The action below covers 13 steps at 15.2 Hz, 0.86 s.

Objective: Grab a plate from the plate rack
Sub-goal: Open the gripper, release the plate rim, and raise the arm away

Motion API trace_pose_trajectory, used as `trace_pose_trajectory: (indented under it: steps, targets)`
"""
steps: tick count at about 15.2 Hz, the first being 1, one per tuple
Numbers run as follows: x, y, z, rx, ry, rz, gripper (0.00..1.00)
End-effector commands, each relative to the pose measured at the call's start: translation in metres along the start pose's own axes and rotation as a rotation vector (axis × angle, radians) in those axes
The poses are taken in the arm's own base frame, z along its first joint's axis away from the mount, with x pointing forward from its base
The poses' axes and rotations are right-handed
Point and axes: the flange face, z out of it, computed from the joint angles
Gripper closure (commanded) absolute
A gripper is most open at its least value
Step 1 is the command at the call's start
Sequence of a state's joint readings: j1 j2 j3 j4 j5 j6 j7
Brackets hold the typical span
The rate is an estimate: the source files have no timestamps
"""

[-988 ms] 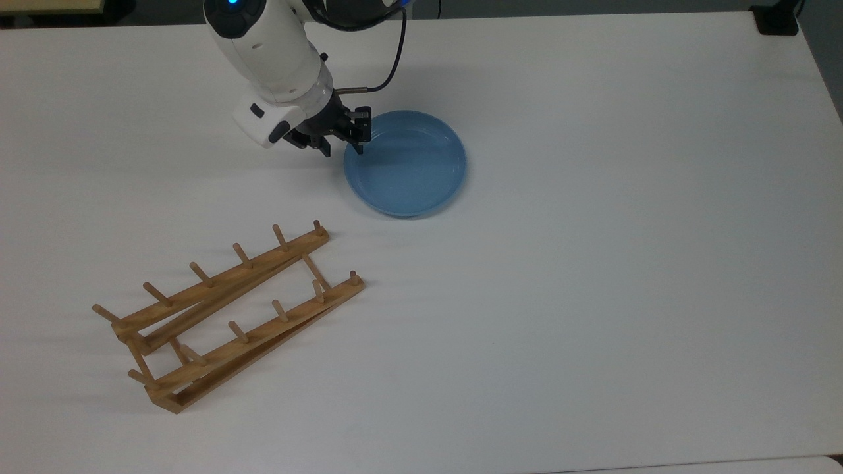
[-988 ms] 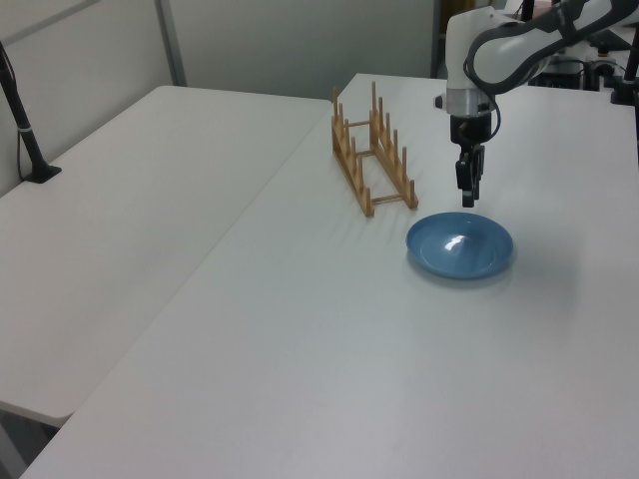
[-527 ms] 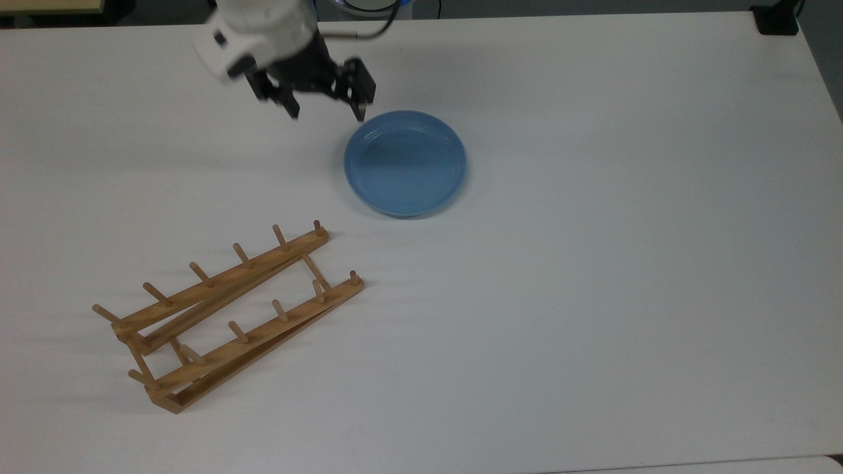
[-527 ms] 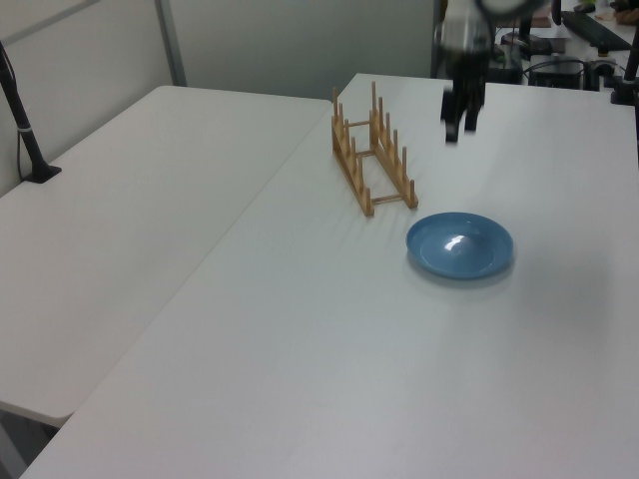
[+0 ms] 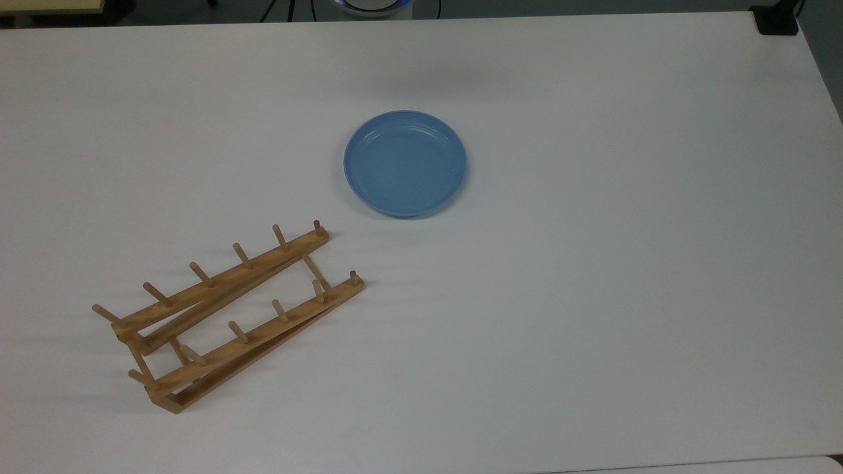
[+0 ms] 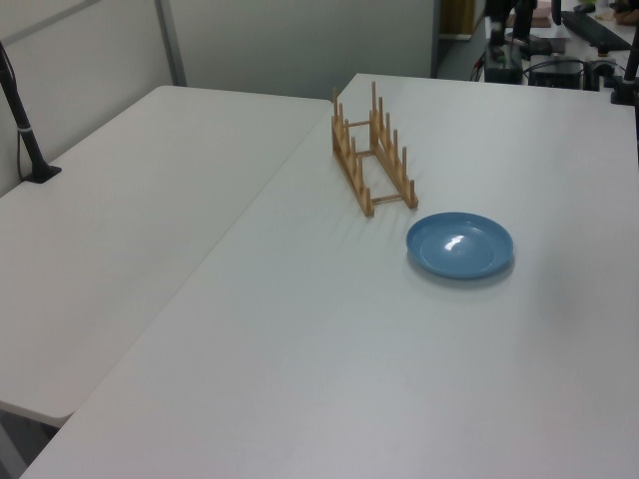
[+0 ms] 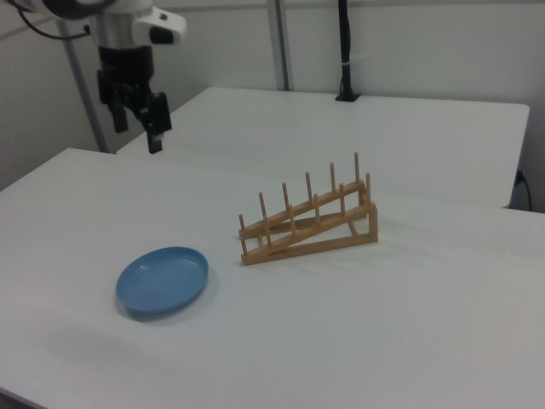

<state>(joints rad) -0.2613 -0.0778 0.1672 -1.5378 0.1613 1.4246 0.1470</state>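
Observation:
The light-blue plate (image 5: 405,163) lies flat on the white table, apart from the plate rack (image 5: 230,316), with nothing touching it. It also shows in the left view as the plate (image 6: 459,244) and in the right view as the plate (image 7: 163,279). The wooden rack (image 6: 374,155) (image 7: 306,221) stands with all its pegs bare. My gripper (image 7: 138,136) hangs high above the table at the right view's upper left, well above and behind the plate, open, with nothing between its fingers.
A second white table (image 6: 130,200) adjoins this one past the rack. A black post (image 7: 343,51) stands on it. A dark block (image 5: 777,20) sits at the top view's far right corner. The robot's base (image 5: 365,5) is at the top view's upper edge.
The gripper, which was at the plate's rim a second ago, has lifted and drawn back out of the top view. Plate and rack have not moved.

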Motion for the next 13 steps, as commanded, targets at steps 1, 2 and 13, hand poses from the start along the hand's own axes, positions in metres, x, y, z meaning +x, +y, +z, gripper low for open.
trace_pose_trajectory:
  steps: [1,2,13]
  targets:
    - [-0.013,-0.009,-0.006,0.004,-0.031,-0.005,0.0]
    - [-0.013,-0.01,-0.005,0.008,-0.03,-0.011,0.0]
    - [0.033,-0.021,0.019,-0.13,0.169,-0.141,0.0]
